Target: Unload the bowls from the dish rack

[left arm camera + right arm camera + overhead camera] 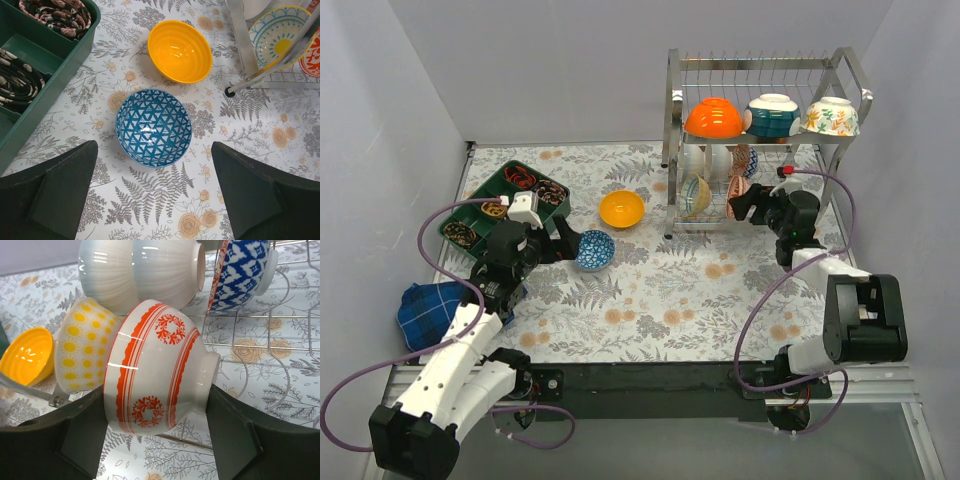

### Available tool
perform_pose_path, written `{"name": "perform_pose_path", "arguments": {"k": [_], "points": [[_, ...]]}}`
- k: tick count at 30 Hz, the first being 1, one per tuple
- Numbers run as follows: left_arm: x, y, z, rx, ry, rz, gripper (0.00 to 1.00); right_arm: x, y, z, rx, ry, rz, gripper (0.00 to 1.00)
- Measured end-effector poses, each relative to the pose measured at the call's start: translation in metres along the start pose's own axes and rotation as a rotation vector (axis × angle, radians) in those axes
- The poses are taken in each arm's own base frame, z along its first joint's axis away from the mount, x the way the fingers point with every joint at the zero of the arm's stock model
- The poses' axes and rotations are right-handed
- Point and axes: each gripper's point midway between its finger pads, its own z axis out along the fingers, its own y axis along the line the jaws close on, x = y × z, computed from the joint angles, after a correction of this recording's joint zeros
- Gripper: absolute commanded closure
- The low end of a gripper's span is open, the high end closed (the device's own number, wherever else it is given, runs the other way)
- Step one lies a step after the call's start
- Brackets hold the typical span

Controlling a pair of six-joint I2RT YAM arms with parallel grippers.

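The chrome dish rack (672, 120) stands at the back right. An orange bowl (714, 118), a teal bowl (772, 115) and a floral bowl (831, 117) sit upside down on its upper tier. On the lower tier, my right gripper (156, 400) is shut on a red-patterned bowl (157, 367), one finger at its rim and the other at its foot. Beside it lean a yellow-dotted bowl (82, 347), white bowls (140, 270) and a blue-patterned bowl (242, 270). On the table lie a yellow bowl (180, 51) and a blue triangle-patterned bowl (153, 127). My left gripper (155, 190) hangs open just short of the latter.
A green compartment tray (480, 195) holding dark bands sits at the left, close to my left arm. A blue checked cloth (430, 305) lies at the near left edge. The rack's front leg (240, 45) stands right of the yellow bowl.
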Motion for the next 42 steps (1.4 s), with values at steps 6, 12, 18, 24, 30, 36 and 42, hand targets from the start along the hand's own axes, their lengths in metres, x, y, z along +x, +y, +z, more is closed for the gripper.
{"name": "perform_pose_path", "arguments": {"k": [6, 12, 18, 24, 30, 36, 42], "points": [[0.007, -0.004, 0.002, 0.034, 0.021, 0.002, 0.02, -0.022, 0.012, -0.024, 0.003, -0.066, 0.006, 0.99], [0.018, -0.016, 0.004, 0.11, 0.058, 0.002, 0.02, -0.023, 0.034, -0.051, -0.059, -0.085, 0.081, 0.99], [0.025, -0.032, 0.004, 0.202, 0.098, -0.012, 0.02, 0.004, 0.058, -0.077, -0.154, -0.028, 0.194, 0.99], [0.032, -0.05, 0.002, 0.291, 0.137, -0.073, 0.02, 0.03, 0.091, -0.097, -0.276, 0.048, 0.3, 0.99], [0.059, -0.086, 0.001, 0.391, 0.236, -0.14, 0.02, 0.062, 0.143, -0.118, -0.443, 0.156, 0.37, 0.99], [0.091, -0.128, -0.001, 0.469, 0.319, -0.228, 0.02, 0.076, 0.173, -0.136, -0.564, 0.201, 0.439, 0.99], [0.102, -0.142, 0.014, 0.428, 0.319, -0.342, 0.09, 0.07, 0.193, -0.147, -0.656, 0.196, 0.479, 0.99]]}}
